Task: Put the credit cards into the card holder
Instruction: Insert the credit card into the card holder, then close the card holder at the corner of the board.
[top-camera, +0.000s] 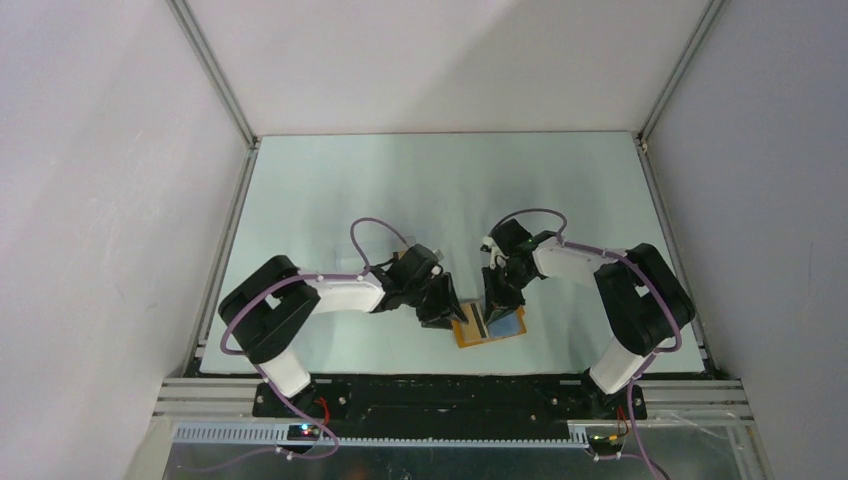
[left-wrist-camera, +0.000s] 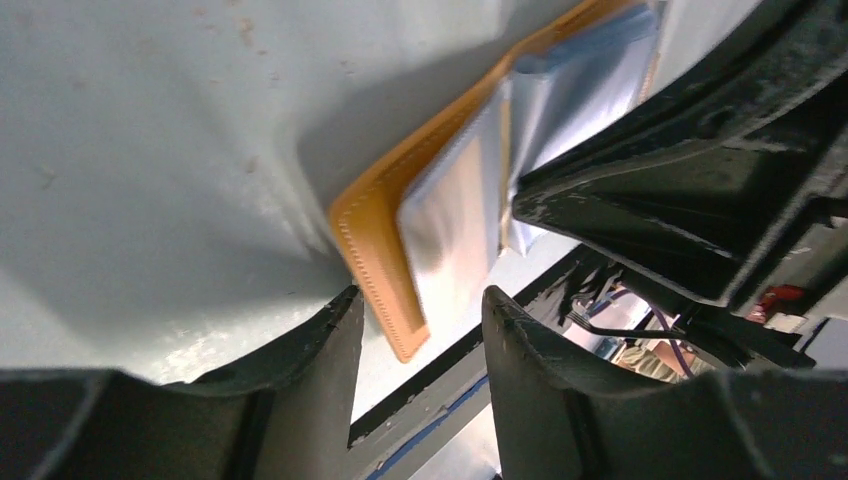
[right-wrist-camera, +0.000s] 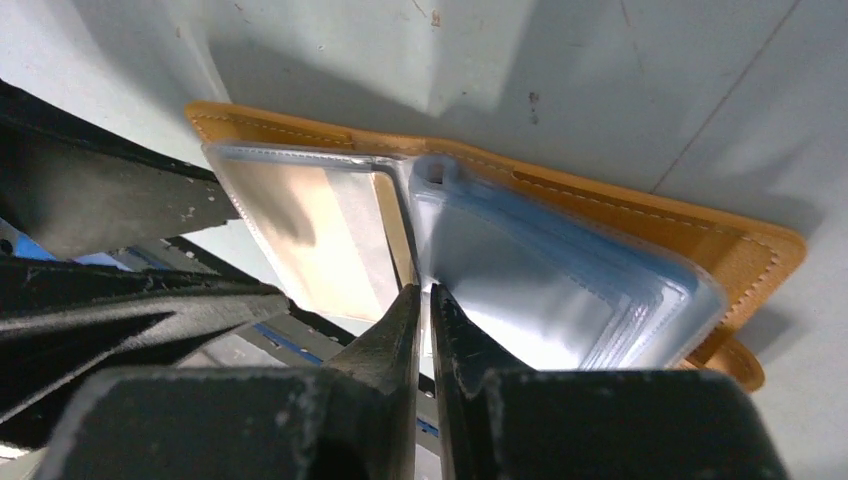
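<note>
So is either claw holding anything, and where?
The right gripper is pinched nearly shut at the card holder's centre fold; whether it grips anything cannot be told. The left gripper straddles its corner, open.

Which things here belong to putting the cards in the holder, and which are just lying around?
Belonging to the job: card holder, lying open; tan shape in one clear sleeve, possibly a card; left gripper; right gripper.
Just lying about: a small tan-and-dark item on the table, partly hidden by the left arm.
</note>
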